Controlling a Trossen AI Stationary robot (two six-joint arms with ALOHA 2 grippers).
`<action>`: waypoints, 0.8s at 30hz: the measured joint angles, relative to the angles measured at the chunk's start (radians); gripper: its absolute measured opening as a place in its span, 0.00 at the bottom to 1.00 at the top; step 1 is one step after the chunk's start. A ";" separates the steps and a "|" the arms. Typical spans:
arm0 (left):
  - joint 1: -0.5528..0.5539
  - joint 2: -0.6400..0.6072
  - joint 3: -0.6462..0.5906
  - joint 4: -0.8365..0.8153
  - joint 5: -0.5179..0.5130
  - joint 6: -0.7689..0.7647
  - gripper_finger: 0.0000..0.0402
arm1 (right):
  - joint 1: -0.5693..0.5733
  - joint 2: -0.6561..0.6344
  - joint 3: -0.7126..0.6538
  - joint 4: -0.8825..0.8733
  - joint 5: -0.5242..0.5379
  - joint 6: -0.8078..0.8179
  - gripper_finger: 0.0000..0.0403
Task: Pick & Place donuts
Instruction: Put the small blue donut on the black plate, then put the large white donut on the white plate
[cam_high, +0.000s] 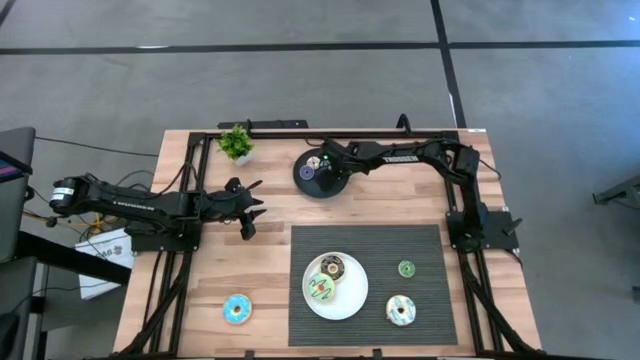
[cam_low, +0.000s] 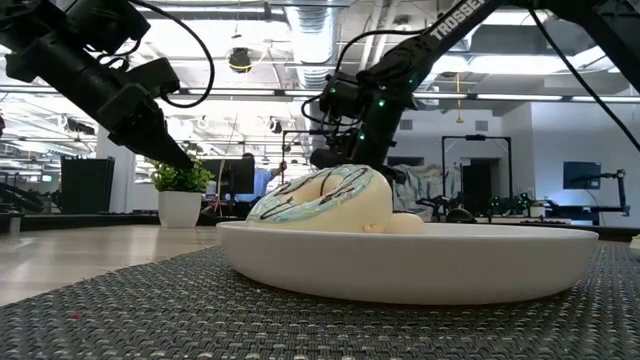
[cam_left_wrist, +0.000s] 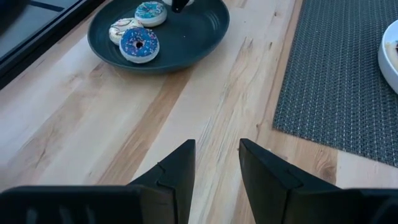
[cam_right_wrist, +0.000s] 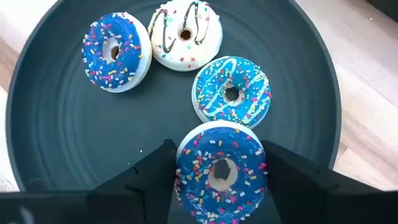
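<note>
The right gripper (cam_right_wrist: 219, 177) hangs over the black plate (cam_right_wrist: 56, 143) at the far side of the table, its two fingers (cam_right_wrist: 146, 177) standing on either side of a dark-blue mini donut (cam_right_wrist: 219, 171) with sprinkles; the fingers sit close against that donut's flanks, but whether they press it or have let go cannot be told. Just ahead of this gripper, on the same plate, lie three more minis: a light-blue one (cam_right_wrist: 232, 92) nearest, touching the flanked donut's edge, a white one with dark stripes (cam_right_wrist: 185, 34) beyond it, and a second dark-blue one (cam_right_wrist: 116, 51) off to the side. The left gripper (cam_left_wrist: 217, 171) hovers over bare wood (cam_left_wrist: 124, 124) well short of the black plate (cam_left_wrist: 186, 37), its fingers (cam_left_wrist: 177, 174) a little apart with nothing between them; the grey mat (cam_left_wrist: 336, 74) lies to one side of it. On that mat (cam_high: 420, 310) sits a white plate (cam_high: 350, 300) carrying a brown donut (cam_high: 330, 266) and a white-green donut (cam_high: 320, 288). Beside the plate, on the mat, lie a cream-pink donut (cam_high: 401, 310) and a green mini (cam_high: 406, 268). A blue donut (cam_high: 237, 309) rests on the wood, near the table's front edge. A small potted plant (cam_high: 236, 144) stands at the far edge.
</note>
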 joint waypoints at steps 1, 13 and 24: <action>0.000 0.000 0.000 0.000 0.000 -0.002 0.29 | 0.000 0.000 0.000 -0.002 0.000 0.000 0.57; 0.000 0.000 0.000 0.000 0.005 -0.015 0.29 | -0.006 -0.022 0.000 -0.025 0.007 -0.027 0.63; 0.000 0.000 0.000 0.003 0.004 -0.017 0.29 | 0.049 -0.205 -0.001 -0.176 0.033 -0.034 0.63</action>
